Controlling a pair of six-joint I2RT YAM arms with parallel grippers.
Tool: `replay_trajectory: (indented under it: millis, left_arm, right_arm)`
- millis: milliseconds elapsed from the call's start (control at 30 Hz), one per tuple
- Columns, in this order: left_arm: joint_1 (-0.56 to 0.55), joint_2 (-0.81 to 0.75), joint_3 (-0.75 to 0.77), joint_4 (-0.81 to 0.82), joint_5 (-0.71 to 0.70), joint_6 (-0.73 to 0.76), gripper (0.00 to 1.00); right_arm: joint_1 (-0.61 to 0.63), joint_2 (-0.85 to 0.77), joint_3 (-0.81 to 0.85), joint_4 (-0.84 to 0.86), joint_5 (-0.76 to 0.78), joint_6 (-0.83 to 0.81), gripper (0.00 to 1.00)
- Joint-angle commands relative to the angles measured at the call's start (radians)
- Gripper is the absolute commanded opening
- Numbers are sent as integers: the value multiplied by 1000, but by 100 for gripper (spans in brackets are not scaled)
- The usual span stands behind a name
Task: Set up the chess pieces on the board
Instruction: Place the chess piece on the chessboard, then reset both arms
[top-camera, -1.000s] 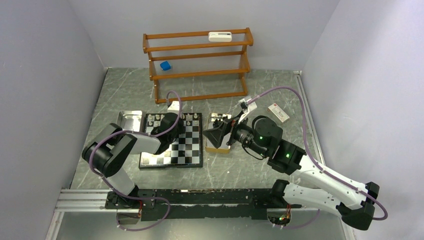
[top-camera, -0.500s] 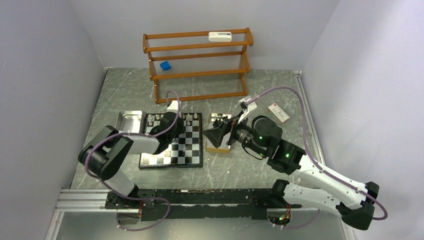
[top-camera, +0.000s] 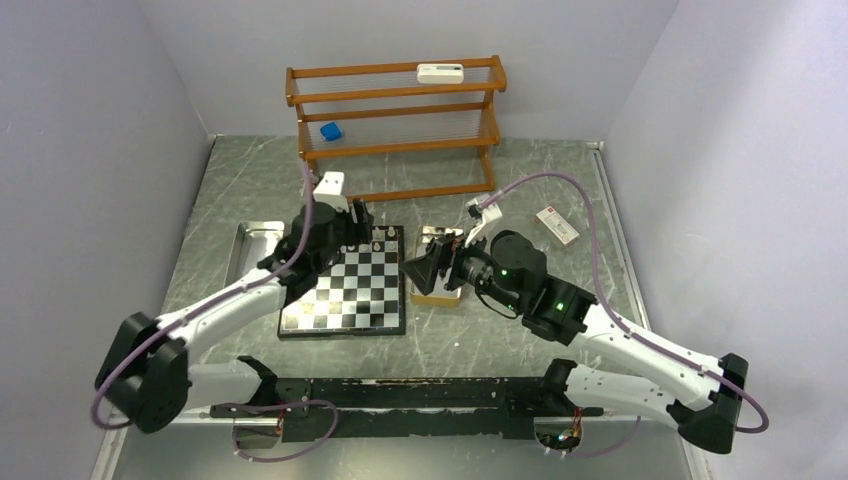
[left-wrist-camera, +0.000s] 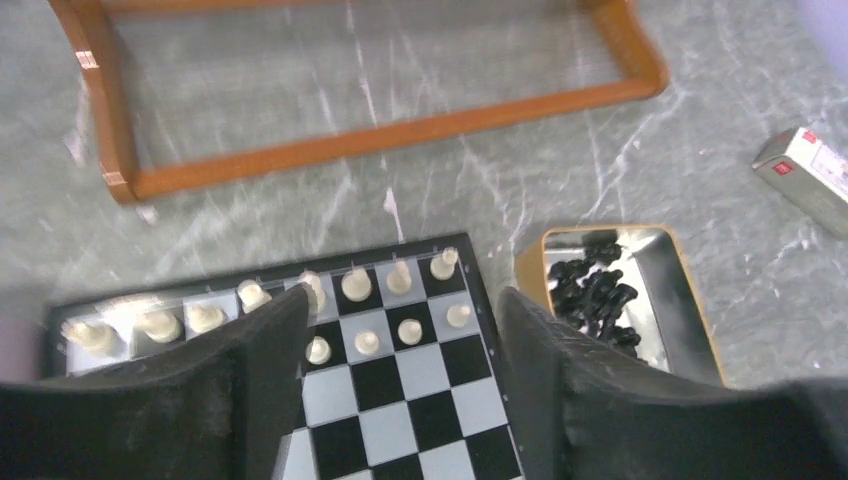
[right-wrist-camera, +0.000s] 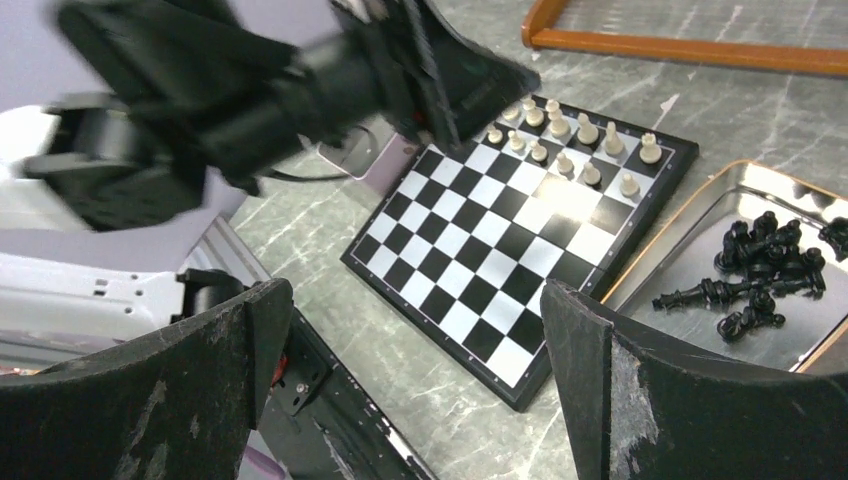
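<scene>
Grey marbled tabletop (top-camera: 560, 190): the black chess pieces (right-wrist-camera: 765, 270) lie heaped in the tray (right-wrist-camera: 690, 220) just right of the board (right-wrist-camera: 470, 280), ahead-right of my right tool (right-wrist-camera: 412, 295), which gapes wide and empty, nearer than my left tool (left-wrist-camera: 402, 295).

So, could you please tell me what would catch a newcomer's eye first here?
The chessboard mid-table, cream pieces standing only in its two far rows. Right of it, a metal tray holds the black pieces in a heap. The left claw hangs open above the cream rows.
</scene>
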Motion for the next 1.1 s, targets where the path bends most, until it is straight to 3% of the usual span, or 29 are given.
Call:
replay_trajectory:
  millis: [0,233,433,533,800,1067]
  left_arm:
    - [-6,-148,137,-272,40,2,95]
    - [-6,-404,229,-567,130,24,99]
    - [-5,-597,204,-684,281,61,99]
    - [-5,-659,171,-755,266,22,99]
    - [-4,-795,18,-651,333,-29,99]
    - [-5,-693,30,-667,357,-18,99]
  right_arm:
    - [4,36,-10,9,54,41,100]
    - [5,69,-10,4,98,90,100]
    - [3,94,13,-63,203,134,100]
    - [4,110,24,-87,213,132,100]
    - [3,105,-17,-70,250,154,100]
    - [4,97,-11,-83,279,164,100]
